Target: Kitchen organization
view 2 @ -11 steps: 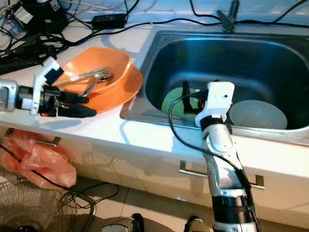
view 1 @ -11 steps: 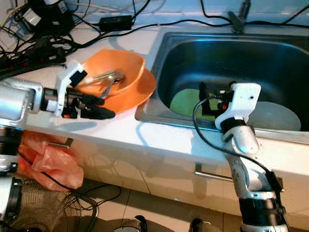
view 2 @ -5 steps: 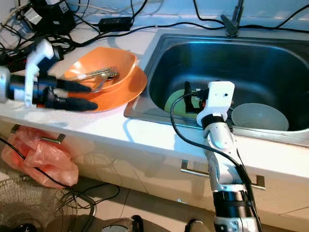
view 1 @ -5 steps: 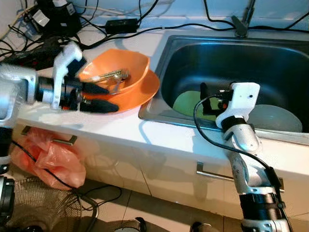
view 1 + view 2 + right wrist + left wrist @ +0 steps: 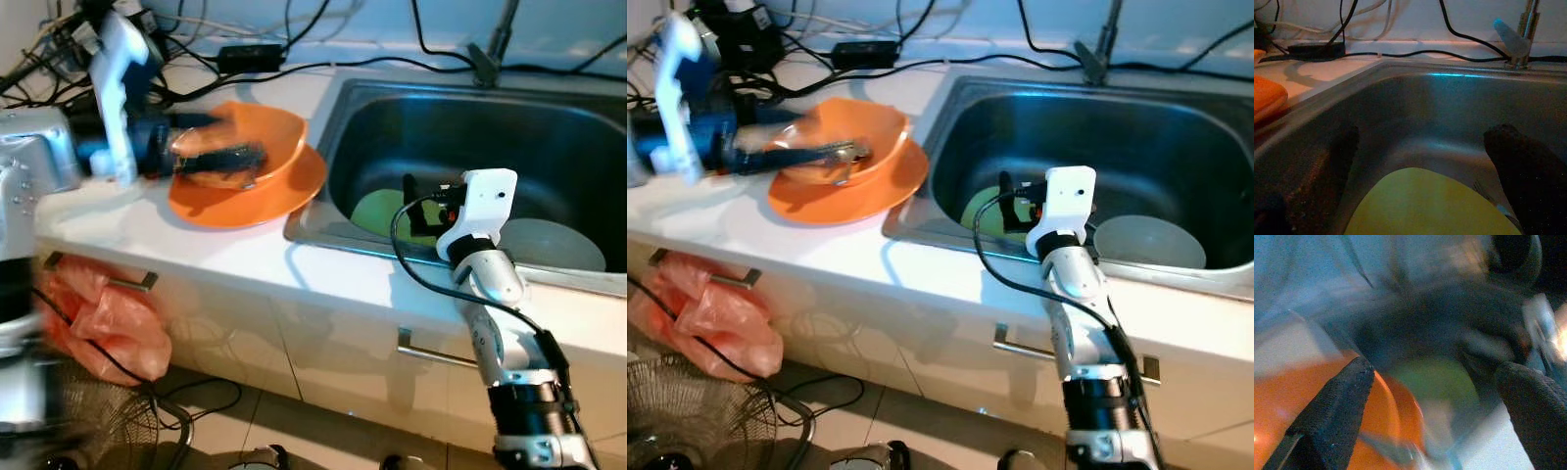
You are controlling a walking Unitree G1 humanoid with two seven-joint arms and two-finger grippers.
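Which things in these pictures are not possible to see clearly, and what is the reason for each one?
- Left gripper: motion-blurred over the orange bowl in the eye views, so contact with the bowl or the utensils cannot be told.
- Left wrist view: smeared by motion; the green shape is unreadable.
- Green plate in the sink: partly hidden by the right gripper and its arm.
- White dish: contents too dim to tell.

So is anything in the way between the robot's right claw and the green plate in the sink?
Nothing visible is. The right gripper hangs open inside the sink, and the green plate lies just below and ahead of its fingers with a fork right beside it. The white bowl sits off to the side.
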